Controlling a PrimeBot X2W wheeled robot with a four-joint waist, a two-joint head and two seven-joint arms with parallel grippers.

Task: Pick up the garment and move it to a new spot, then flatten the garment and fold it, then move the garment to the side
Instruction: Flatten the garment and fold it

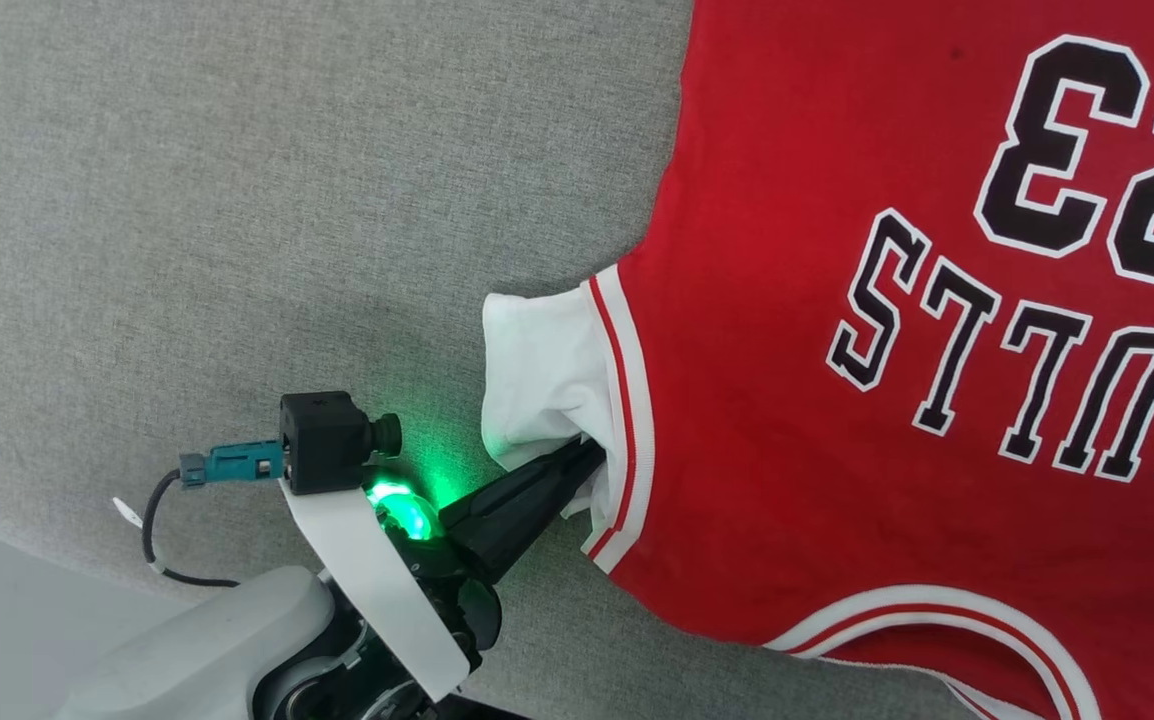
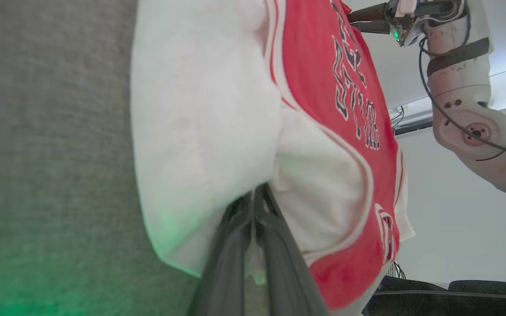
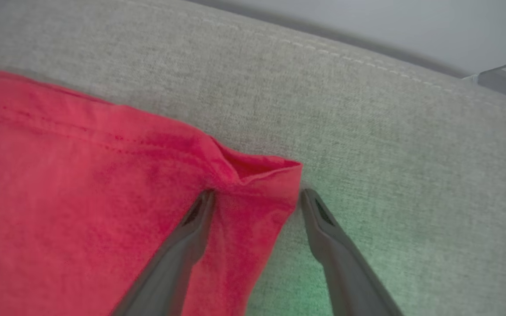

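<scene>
Slippage is being judged the main risk here. The garment (image 1: 817, 420), a red basketball-style jersey T-shirt with white short sleeves, striped trim and black "BULLS 23" lettering, is lying print-up on the grey woven-fabric surface (image 1: 237, 200), filling the head view from 12 round to 5 o'clock. Its white sleeve (image 1: 537, 370), at the shirt's 9 o'clock edge, is being pinched by the left tool (image 1: 585, 456), which is reaching in from 7 o'clock with its jaws pressed shut on a bunched fold.

In the right wrist view a red hem corner (image 3: 266, 175) is being straddled by the right tool (image 3: 257, 197). Its jaws are wide apart and gripping nothing, with one finger lying on red cloth at 9 o'clock of the corner and the other on bare grey fabric at 3 o'clock.

If a pull is being made from the sleeve alone, the shirt may be dragged askew and creased. If the right jaws are being closed too high, only the top layer may be caught, or the corner may be missed altogether.
</scene>
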